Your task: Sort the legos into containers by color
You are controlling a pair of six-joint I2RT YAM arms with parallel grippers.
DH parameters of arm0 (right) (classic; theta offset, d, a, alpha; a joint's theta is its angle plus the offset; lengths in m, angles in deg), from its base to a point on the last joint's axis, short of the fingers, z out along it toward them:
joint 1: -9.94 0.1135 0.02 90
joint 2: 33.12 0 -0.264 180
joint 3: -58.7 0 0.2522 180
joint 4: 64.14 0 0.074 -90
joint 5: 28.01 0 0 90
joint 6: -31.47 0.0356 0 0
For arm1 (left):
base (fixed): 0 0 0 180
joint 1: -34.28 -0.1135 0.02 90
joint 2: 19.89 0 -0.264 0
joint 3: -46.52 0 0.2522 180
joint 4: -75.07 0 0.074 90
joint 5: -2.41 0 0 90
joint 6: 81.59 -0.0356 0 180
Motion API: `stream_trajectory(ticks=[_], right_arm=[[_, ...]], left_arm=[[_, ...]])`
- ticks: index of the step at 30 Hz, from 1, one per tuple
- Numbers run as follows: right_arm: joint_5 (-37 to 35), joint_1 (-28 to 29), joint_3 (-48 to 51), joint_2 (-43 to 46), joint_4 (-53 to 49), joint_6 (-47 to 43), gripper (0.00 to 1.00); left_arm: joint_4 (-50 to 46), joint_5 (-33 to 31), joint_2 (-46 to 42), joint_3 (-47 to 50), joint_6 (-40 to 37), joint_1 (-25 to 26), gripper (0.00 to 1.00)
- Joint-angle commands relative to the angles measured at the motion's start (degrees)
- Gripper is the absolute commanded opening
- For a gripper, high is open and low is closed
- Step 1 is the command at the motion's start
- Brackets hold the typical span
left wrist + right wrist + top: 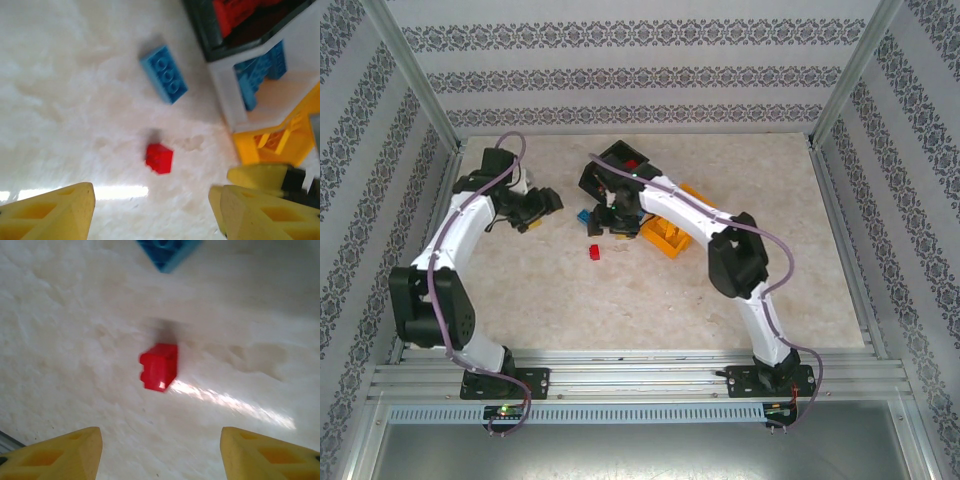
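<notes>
Hanging wide apart above the table (pixel 60 320), the right jaws frame a small red brick (pixel 159 367) that lies loose between and a little ahead of their yellow tips, untouched. The left jaws are spread wide too and hold nothing, with the same brick in front of them. Just beyond it lies a light blue brick (pixel 164 74), then the joined bins: the black bin (pixel 199 30) with red bricks inside, the white bin (pixel 226 95) with blue ones, and the orange-yellow bin (pixel 247 150). The main risk, I judge, is that both arms crowd this one brick and could collide. The brick also sits skewed to the right jaws, so closing may twist it or squirt it away.
</notes>
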Motion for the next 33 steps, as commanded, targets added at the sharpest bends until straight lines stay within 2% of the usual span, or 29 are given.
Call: stream_trajectory(ticks=[1, 8, 20, 33], right_arm=[[-0.96, 1.07, -7.71, -5.75, -7.09, -1.30, 0.65], [-0.93, 2.07, -18.87, -14.56, -12.60, -1.71, 0.63], [-1.33, 3.09, -17.50, -17.32, -11.68, -1.15, 0.55], [-1.77, 2.29, -17.63, -16.93, -10.28, -0.44, 0.26]], left_arm=[[-3.17, -0.48, -4.43, 3.21, -5.38, -2.43, 0.68], [-4.44, 2.95, -7.76, 7.13, -7.03, -8.22, 0.69], [-4.22, 4.42, -7.04, 7.27, -7.18, -9.05, 0.69], [-4.47, 4.67, -6.01, 6.72, -7.36, -9.13, 0.69]])
